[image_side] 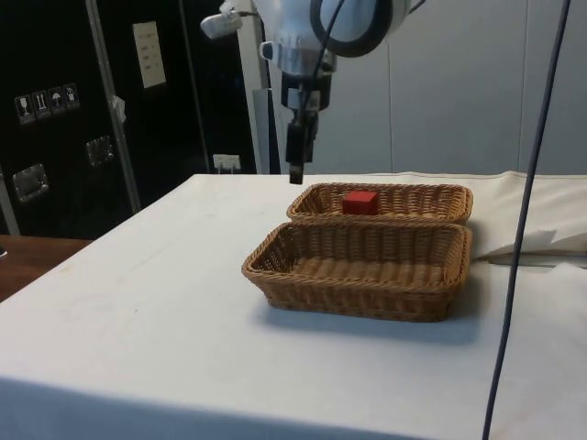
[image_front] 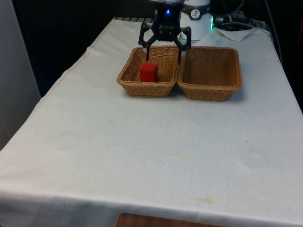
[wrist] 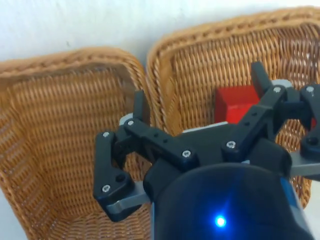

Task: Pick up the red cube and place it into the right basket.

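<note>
Front view gives me the gripper (image_front: 164, 56) spread wide and holding nothing, hanging above the near rims where the two wicker baskets touch. I see the red cube (image_front: 148, 72) lying in the basket on the front view's left (image_front: 130, 75); the other basket (image_front: 210, 87) sits just beside it.

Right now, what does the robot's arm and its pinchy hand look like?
The arm is smooth, white and rounded, with a black ring on its side and a thin dark cable running down it. The gripper is black, built from jointed bars with small silver screws, and ends in two thin fingers.
</note>
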